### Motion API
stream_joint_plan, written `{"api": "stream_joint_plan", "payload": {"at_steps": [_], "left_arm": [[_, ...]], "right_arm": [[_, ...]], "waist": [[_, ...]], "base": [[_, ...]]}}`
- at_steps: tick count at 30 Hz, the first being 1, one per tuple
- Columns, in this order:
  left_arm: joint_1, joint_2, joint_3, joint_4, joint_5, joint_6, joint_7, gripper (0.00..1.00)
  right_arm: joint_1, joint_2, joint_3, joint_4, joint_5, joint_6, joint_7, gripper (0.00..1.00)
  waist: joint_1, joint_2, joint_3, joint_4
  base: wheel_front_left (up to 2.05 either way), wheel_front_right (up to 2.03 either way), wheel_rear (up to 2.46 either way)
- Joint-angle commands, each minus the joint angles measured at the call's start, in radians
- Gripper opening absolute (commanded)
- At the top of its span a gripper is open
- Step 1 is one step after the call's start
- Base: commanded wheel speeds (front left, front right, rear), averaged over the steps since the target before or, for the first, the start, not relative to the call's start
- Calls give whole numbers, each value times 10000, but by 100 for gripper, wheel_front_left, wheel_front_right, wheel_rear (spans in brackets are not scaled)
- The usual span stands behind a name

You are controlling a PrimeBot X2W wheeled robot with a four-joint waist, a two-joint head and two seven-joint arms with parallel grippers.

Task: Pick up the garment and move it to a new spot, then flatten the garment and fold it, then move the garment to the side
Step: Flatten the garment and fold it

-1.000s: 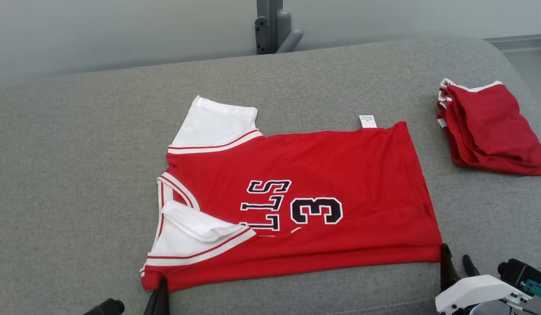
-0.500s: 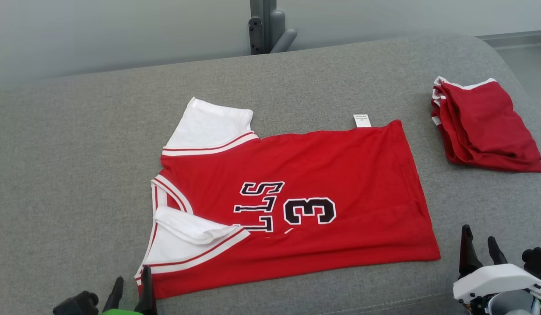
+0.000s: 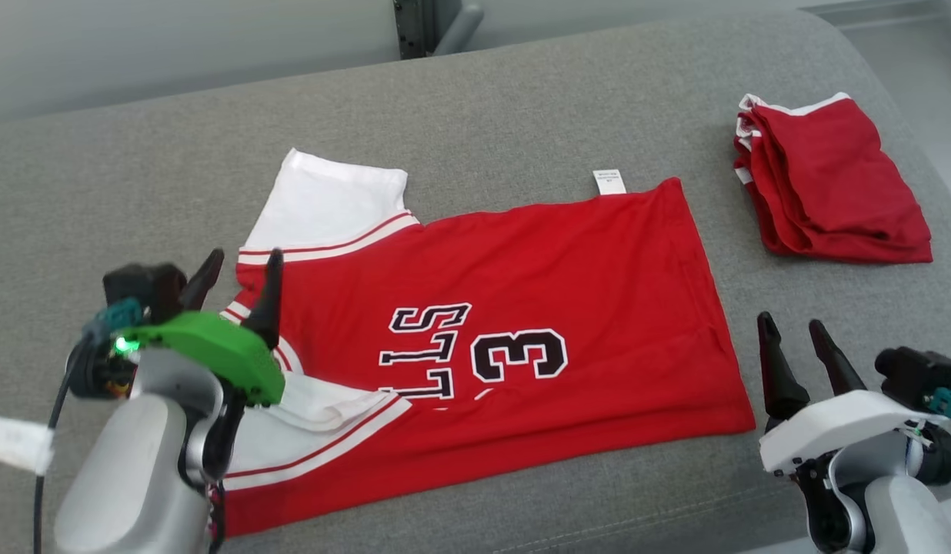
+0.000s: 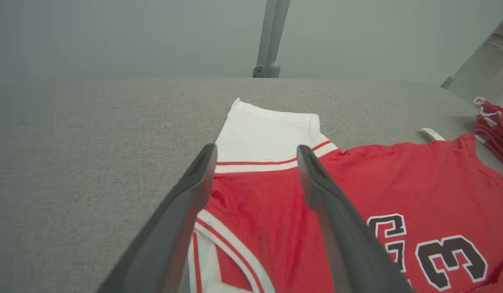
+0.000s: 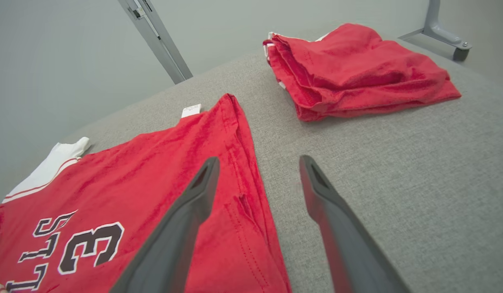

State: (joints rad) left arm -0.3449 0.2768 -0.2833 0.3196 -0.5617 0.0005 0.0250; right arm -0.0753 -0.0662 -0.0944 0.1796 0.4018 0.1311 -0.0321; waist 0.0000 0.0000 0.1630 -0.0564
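The garment (image 3: 537, 308) is a red jersey with white sleeves and a black "3", lying folded lengthwise on the grey padded surface (image 3: 137, 177); I also see the garment (image 4: 357, 183) in the left wrist view and the garment (image 5: 154, 171) in the right wrist view. My left gripper (image 3: 241, 265) hovers open over its collar end, near the far white sleeve (image 3: 329, 204). My right gripper (image 3: 791, 331) stands open just off the hem's near right corner, holding nothing. In the wrist views the left gripper (image 4: 255, 152) and right gripper (image 5: 257, 162) each show spread, empty fingers.
A second red garment (image 3: 829, 185), folded into a pile, lies at the far right of the surface, also seen as the red pile (image 5: 357, 69). A grey metal post (image 3: 433, 23) stands behind the far edge. Bare grey surface stretches to the left.
The left gripper let go of the jersey's near edge and opened, and both grippers lifted away. The left one rose over the collar end. The camera has also shifted.
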Motion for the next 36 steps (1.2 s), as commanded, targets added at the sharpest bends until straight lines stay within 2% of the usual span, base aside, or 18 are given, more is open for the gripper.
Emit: {"api": "stream_joint_plan", "payload": {"at_steps": [1, 4, 6, 9, 14, 19, 23, 27, 30, 33, 34, 36], "left_arm": [[-541, 56, -125, 192, 111, -133, 199, 100], [-2251, -69, -419, 1177, 281, -382, 818, 100], [-2635, -129, -456, 1467, 329, -396, 908, 100], [-4057, -263, -560, 2709, 520, -245, 1095, 100], [-5311, -56, -552, 4340, 834, 24, 1087, 100], [-6066, 200, -396, 5654, 1005, 409, 746, 100], [-6487, 306, -458, 6355, 1048, 296, 563, 100], [-6772, 439, -589, 6980, 1198, 434, 386, 100], [-6855, 412, -682, 7358, 1235, 305, 337, 100], [-6913, 360, -797, 7665, 1277, 189, 274, 17], [-6916, 352, -842, 7746, 1288, 145, 257, 0], [-6949, 317, -894, 7901, 1281, 38, 191, 0]], "right_arm": [[-167, -90, 156, -173, -67, -9, 103, 100], [-535, -258, 679, -566, 71, -8, 359, 100], [-619, -280, 790, -618, 85, -8, 389, 100], [-1054, -357, 1229, -698, 187, -8, 418, 100], [-1566, -400, 1806, -655, 299, -8, 309, 100], [-1898, -496, 2166, -549, 452, -8, 121, 100], [-2058, -563, 2299, -459, 563, -8, -8, 100], [-2179, -579, 2376, -348, 598, -8, -137, 100], [-2237, -593, 2411, -264, 632, -8, -191, 100], [-2311, -643, 2413, -177, 633, -8, -250, 100], [-2349, -649, 2412, -167, 637, -8, -271, 100], [-2410, -690, 2416, -137, 641, -8, -266, 100]], "waist": [[0, 0, 508, -424], [0, 0, 1133, -758], [0, 0, 1298, -847], [0, 0, 1945, -1205], [0, 0, 2600, -1682], [0, 0, 2958, -1966], [0, 0, 3137, -2087], [0, 0, 3245, -2126], [0, 0, 3255, -2094], [0, 0, 3191, -2004], [0, 0, 3149, -1966], [0, 0, 3070, -1892]], "base": [[0, 0, 0], [0, 0, 0], [0, 0, 0], [0, 0, 0], [0, 0, 0], [0, 0, 0], [0, 0, 0], [0, 0, 0], [0, 0, 0], [0, 0, 0], [0, 0, 0], [0, 0, 0]]}}
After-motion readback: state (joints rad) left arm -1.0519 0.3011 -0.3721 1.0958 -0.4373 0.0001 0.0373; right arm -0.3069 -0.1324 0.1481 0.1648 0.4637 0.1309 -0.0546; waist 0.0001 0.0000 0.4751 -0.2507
